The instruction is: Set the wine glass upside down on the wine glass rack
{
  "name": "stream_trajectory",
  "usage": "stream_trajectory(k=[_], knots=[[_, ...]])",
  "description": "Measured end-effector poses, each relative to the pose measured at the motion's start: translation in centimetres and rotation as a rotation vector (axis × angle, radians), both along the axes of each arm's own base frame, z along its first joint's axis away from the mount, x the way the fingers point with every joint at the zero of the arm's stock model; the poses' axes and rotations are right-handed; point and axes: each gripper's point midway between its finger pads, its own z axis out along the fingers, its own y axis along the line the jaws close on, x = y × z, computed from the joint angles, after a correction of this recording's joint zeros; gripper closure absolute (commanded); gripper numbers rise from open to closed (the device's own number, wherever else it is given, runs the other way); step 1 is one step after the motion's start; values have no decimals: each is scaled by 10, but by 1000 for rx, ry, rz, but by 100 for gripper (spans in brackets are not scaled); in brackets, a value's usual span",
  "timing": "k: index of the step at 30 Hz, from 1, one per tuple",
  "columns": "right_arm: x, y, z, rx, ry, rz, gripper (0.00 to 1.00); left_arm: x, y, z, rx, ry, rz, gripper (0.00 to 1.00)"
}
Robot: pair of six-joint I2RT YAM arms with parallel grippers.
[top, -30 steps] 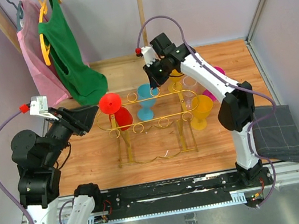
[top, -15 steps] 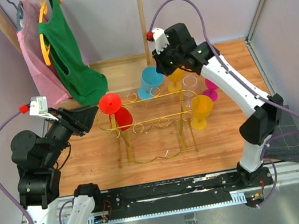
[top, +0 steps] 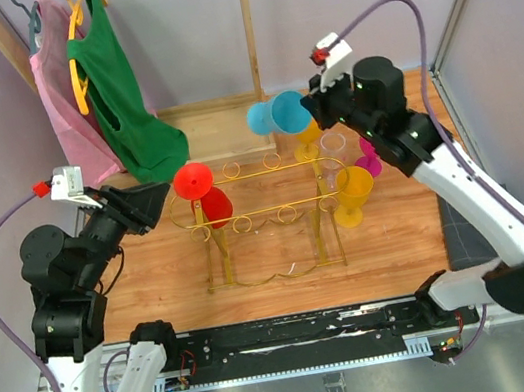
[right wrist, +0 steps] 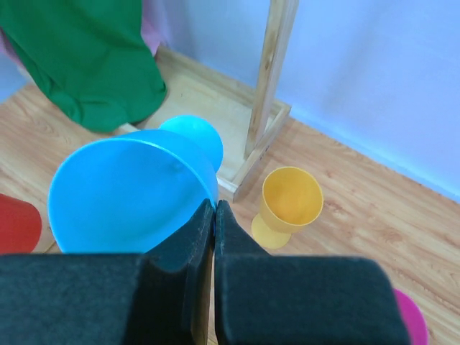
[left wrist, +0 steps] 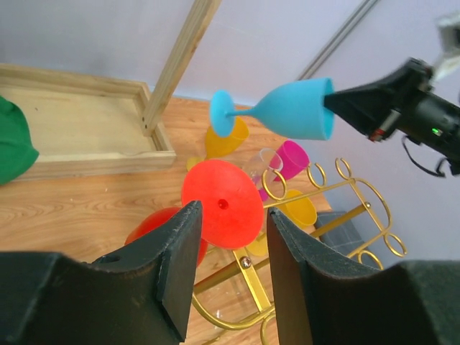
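The left gripper (top: pixel 163 201) has not moved. Its jaws stand apart, just beside the red glass (top: pixel 193 181) that hangs upside down on the rack (top: pixel 274 208). Farther back, the right gripper (top: pixel 320 110), clamped on the rim of the blue wine glass (top: pixel 286 112), has raised it and tipped it sideways above the rack's far edge.

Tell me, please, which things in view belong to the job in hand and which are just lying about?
Belongs to the job:
blue wine glass, pinched at its rim by the right gripper
wine glass rack
red wine glass, upside down at the rack's left end

Just lying about:
green garment
pink garment
wooden tray
yellow glass
magenta glass
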Motion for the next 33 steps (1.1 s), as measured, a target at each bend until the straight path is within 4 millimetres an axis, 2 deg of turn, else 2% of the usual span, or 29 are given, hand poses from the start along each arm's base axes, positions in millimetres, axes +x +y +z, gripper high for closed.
stream_trajectory(k=[4,10,16,25,33], knots=[[-27,-22,30,96,-129,-38,99,3,3,3,-1,-12,20,57],[-71,-50,91,298,-333,-52,99,4,2,14,-16,-58,15,57],[-115,-59,122,486,-419,29,99,9,-19,32,-82,-89,-104,57],[-165,-40,160,620,-454,280,99,23,-55,41,-219,-41,-341,55],[-183,-3,197,633,-437,542,99,6,-66,68,-282,-106,-466,55]])
